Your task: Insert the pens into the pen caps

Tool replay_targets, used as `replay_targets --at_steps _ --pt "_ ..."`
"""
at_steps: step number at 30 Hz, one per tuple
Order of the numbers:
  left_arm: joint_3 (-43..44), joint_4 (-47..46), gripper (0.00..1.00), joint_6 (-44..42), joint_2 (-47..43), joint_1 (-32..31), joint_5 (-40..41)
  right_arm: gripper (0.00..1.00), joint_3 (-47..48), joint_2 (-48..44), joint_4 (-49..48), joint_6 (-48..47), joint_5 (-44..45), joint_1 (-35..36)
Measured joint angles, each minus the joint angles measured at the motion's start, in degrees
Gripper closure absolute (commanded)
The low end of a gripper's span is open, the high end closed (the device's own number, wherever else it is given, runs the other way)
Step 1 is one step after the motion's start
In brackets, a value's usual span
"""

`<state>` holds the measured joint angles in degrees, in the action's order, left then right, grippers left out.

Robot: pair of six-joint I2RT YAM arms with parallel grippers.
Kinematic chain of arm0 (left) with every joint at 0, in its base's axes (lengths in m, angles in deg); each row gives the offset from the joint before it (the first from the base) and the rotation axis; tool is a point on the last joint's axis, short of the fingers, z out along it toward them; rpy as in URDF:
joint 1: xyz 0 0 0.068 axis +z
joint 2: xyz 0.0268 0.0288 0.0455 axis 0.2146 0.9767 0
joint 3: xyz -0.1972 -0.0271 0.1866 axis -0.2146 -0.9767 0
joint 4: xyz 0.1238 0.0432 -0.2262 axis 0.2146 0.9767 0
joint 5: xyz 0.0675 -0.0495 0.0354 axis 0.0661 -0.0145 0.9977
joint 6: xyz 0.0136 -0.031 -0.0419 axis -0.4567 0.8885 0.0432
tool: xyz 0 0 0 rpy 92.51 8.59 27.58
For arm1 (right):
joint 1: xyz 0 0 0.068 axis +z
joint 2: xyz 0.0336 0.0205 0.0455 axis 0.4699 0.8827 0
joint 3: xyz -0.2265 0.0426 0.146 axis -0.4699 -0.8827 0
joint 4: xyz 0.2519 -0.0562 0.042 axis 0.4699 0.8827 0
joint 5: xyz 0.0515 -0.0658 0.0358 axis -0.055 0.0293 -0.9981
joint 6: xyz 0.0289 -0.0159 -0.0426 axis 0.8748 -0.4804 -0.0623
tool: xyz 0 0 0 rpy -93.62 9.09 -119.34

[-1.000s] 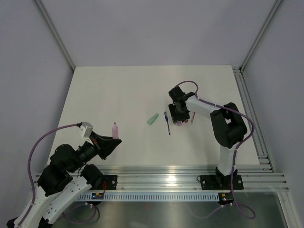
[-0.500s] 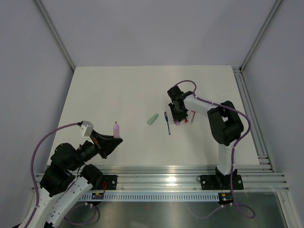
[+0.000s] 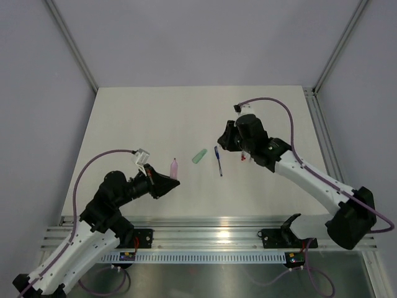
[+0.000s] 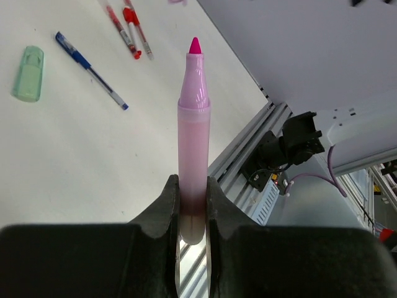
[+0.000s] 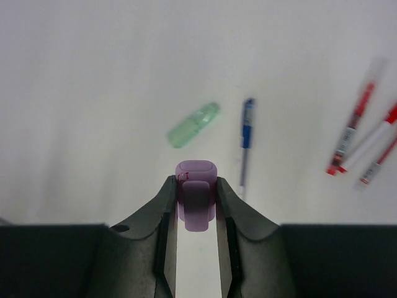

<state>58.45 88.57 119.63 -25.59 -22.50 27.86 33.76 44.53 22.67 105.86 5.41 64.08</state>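
Observation:
My left gripper [image 4: 192, 186] is shut on the lower end of a pink pen [image 4: 193, 130], whose bare pink tip points away from the jaws. From above, this pen [image 3: 173, 167] stands up from the left gripper [image 3: 175, 181] over the near-left part of the table. My right gripper [image 5: 196, 186] is shut on a small pale pink pen cap [image 5: 197, 186] and holds it above the table. In the top view the right gripper [image 3: 223, 141] hangs right of centre. On the table lie a pale green cap [image 3: 199, 156] and a blue pen [image 3: 218, 161].
Three thin red pens [image 5: 360, 139] lie close together on the table, right of the blue pen [image 5: 246, 143] and below my right arm [image 3: 291, 167]. An aluminium rail [image 3: 211, 233] runs along the table's near edge. Grey walls enclose the white table [image 3: 142, 118].
My right gripper closed on the pink cap, lifted it off the table and swung up and back. The left arm carried the pink pen rightward, toward the centre.

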Motion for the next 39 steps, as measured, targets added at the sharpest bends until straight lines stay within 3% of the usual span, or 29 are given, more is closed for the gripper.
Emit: replay_targets --at_steps 3,8,14,19,29,39 --pt "-2.34 -5.05 1.0 1.25 5.53 -3.26 1.9 1.0 -3.28 -7.78 -7.08 5.4 2.36 5.88" --pt "-3.45 -15.52 1.0 0.09 17.11 -11.72 8.11 1.0 -7.89 -10.14 -14.64 12.5 6.47 10.8" --pt "-4.28 -26.69 1.0 -2.8 29.18 -12.24 13.49 1.0 -9.79 -7.8 -17.88 17.2 9.01 11.45" --pt "-3.13 -30.67 1.0 -5.92 35.85 -12.31 15.12 1.0 -10.05 -7.5 -20.68 19.37 9.92 11.98" --pt "-3.02 -33.9 1.0 -8.59 37.33 -12.31 15.21 1.0 -10.03 -1.88 -22.23 20.92 11.26 15.74" --pt "-3.06 -33.81 1.0 -8.79 37.24 -12.33 15.23 1.0 -9.62 -1.88 -21.22 21.09 15.82 17.88"
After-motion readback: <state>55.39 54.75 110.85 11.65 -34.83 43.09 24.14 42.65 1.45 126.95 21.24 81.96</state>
